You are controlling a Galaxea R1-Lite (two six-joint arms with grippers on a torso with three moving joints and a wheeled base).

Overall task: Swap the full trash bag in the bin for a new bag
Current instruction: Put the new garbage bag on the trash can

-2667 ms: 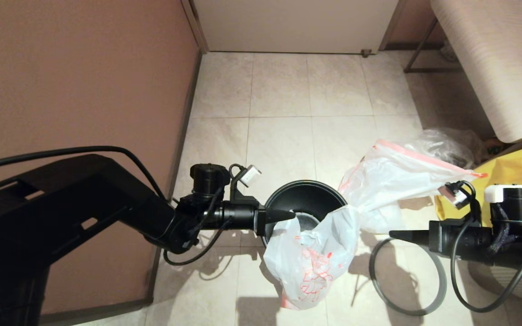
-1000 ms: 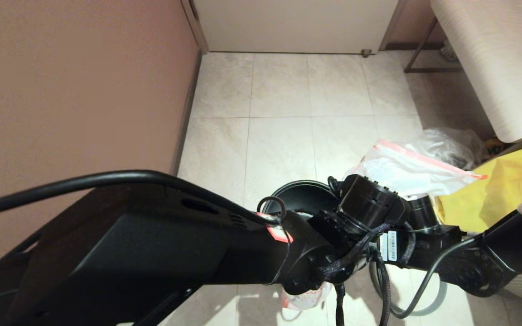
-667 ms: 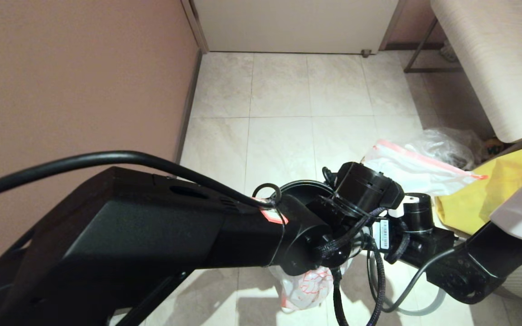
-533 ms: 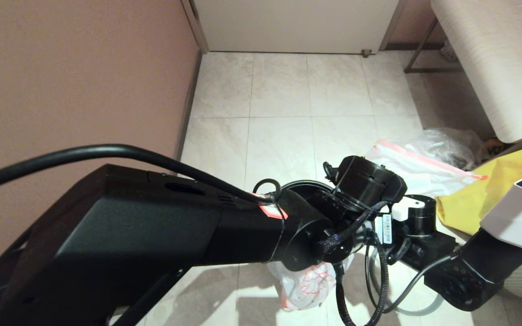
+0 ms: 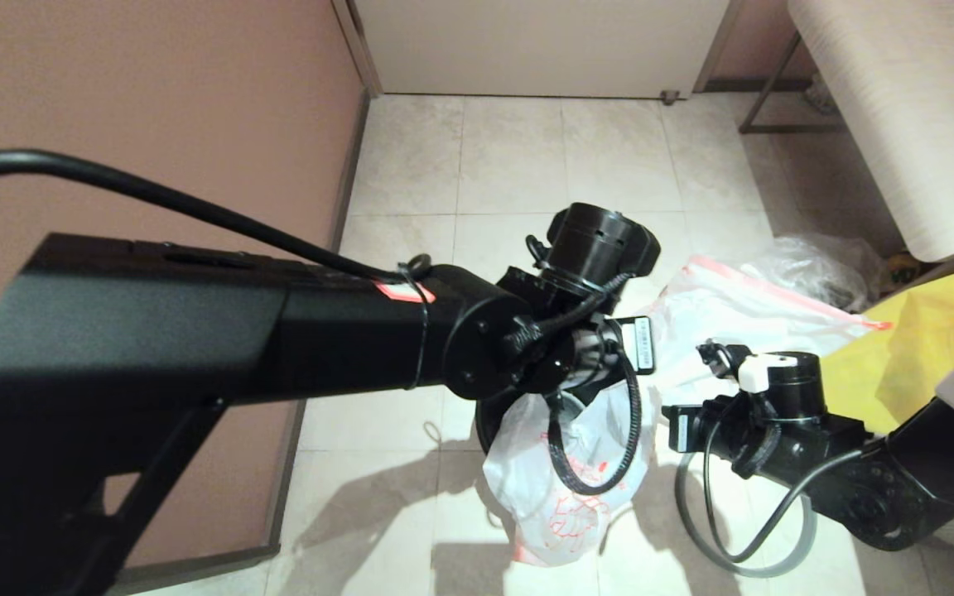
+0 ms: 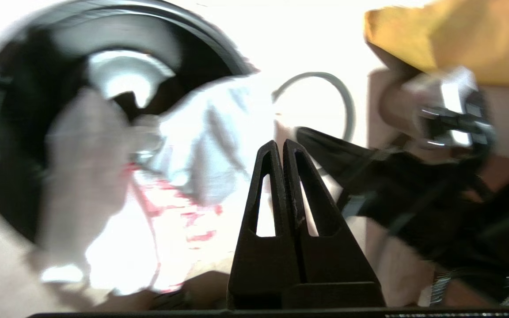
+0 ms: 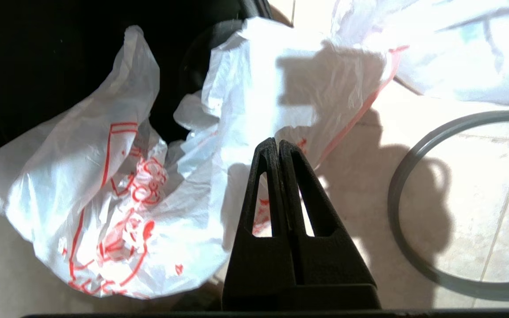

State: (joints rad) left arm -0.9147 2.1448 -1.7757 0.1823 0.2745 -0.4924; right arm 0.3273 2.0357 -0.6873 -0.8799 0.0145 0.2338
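Observation:
The black bin (image 5: 485, 424) stands on the tiled floor, mostly hidden under my left wrist. The new bag (image 5: 556, 497), white with a red cartoon, hangs crumpled over the bin's near rim, partly inside (image 7: 117, 185). The full trash bag (image 5: 734, 310) with its orange-red hem lies on the floor to the right of the bin. My left gripper (image 6: 279, 142) hovers above the bin's right rim, shut and empty. My right gripper (image 7: 279, 141) hangs just above the new bag's right edge, shut with nothing between its fingers.
The grey ring rim (image 7: 395, 207) lies on the floor right of the bin. A yellow tote (image 5: 916, 352) and a clear bag (image 5: 816, 265) sit further right, under a table (image 5: 883, 108). A brown wall (image 5: 137, 124) runs along the left.
My left wrist has risen and moved over the bin. My right wrist has come down lower. Both grippers stayed shut.

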